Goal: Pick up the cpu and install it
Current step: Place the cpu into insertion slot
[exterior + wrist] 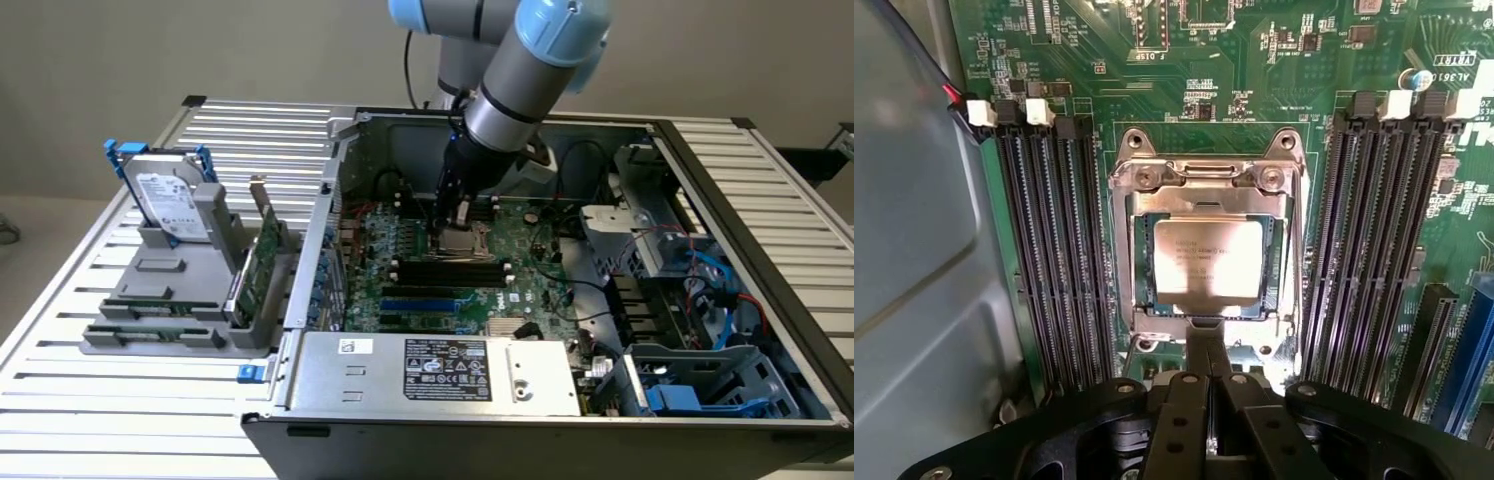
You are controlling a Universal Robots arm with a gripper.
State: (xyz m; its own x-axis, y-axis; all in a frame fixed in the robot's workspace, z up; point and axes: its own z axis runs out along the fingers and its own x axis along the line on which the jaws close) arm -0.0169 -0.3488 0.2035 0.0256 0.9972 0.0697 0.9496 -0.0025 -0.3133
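Slatted metal bench (80,400) carried an open computer case (310,250), and a hard drive (167,195) stood upright in a grey rack at the exterior view's left. Inside the case the claw (458,214) hung over the green motherboard (1254,60). The cpu (1209,262) lay flat in the socket frame (1204,175), metal plate facing up. Being square, it had no long axis; its edges ran parallel to the frame and to the black memory slots (1044,260) on either side. In the wrist view the claw (1206,345) had its fingers pressed together, gripping nothing, their tip at the chip's edge; whether they touched it could not be told.
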